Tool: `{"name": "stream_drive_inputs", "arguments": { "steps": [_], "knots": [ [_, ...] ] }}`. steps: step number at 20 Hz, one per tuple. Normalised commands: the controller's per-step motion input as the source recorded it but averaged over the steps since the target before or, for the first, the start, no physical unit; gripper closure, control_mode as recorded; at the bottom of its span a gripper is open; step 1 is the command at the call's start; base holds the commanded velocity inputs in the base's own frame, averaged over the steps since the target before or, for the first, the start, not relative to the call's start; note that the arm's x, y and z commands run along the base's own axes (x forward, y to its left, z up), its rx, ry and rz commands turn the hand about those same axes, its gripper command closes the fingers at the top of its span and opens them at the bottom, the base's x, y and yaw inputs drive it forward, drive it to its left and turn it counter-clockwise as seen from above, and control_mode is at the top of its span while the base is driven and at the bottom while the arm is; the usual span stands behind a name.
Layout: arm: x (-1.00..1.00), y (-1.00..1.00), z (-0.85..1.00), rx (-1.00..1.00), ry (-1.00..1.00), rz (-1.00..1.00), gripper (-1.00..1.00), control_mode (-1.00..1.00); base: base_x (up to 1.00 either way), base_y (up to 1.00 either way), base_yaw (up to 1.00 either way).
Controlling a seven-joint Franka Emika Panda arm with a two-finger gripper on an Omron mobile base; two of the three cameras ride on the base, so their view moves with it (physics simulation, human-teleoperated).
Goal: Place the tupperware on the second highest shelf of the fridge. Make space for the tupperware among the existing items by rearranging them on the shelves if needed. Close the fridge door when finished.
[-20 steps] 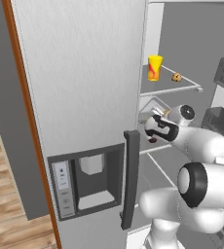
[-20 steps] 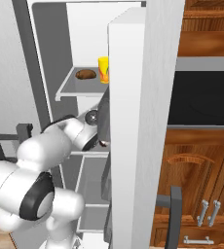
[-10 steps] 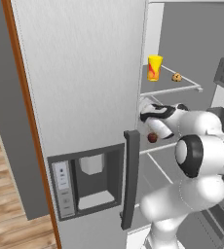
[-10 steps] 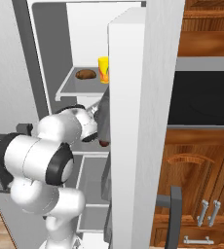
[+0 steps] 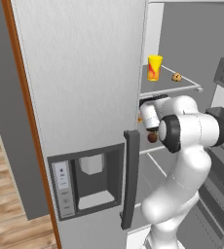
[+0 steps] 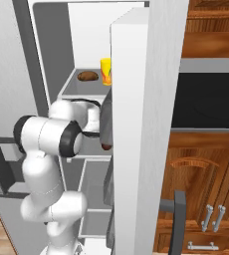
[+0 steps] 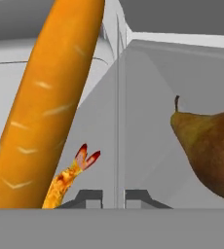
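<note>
The arm (image 5: 182, 146) is reaching into the open fridge (image 5: 84, 82), below the shelf (image 5: 182, 87) carrying the cup (image 5: 154, 67) and cookie (image 5: 177, 77). A long orange carrot (image 7: 46, 102) and a brown pear (image 7: 209, 151) are lying close before the gripper, whose state cannot be told; the tupperware's place is unclear.

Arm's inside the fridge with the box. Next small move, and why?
Probably ease the tupperware gently down, keeping it off the brown fruit, before letting go. In the hand view the gripper pinches the box's thin wall. A carrot looms on one side and the fruit sits close on the other. Whether the box already rests on anything can't be told.
</note>
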Motion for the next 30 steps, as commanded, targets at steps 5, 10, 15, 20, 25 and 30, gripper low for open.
{"name": "stream_drive_inputs", "arguments": {
  "steps": [5,10,15,20,25,30],
  "knots": [
    [0.59,-0.02,-0.17,0.01,-0.03,0.05,1.0,-1.0,0.0,0.0,0.0],
    [0.59,0.0,0.0,0.0,-0.03,0.03,-1.0,-1.0,0.0,0.0,0.0],
    [-0.05,-0.04,0.09,0.0,-0.16,0.07,-1.0,-1.0,0.0,0.0,0.0],
    [-0.63,-0.05,0.4,0.0,-0.34,0.1,-1.0,-1.0,0.0,0.0,0.0],
    [-0.86,-0.31,0.79,0.0,-0.39,0.05,-1.0,-1.0,0.0,0.0,0.0],
    [-0.9,0.0,1.0,-0.09,-0.13,0.08,-1.0,-1.0,0.0,0.0,0.0]
  ]
}}
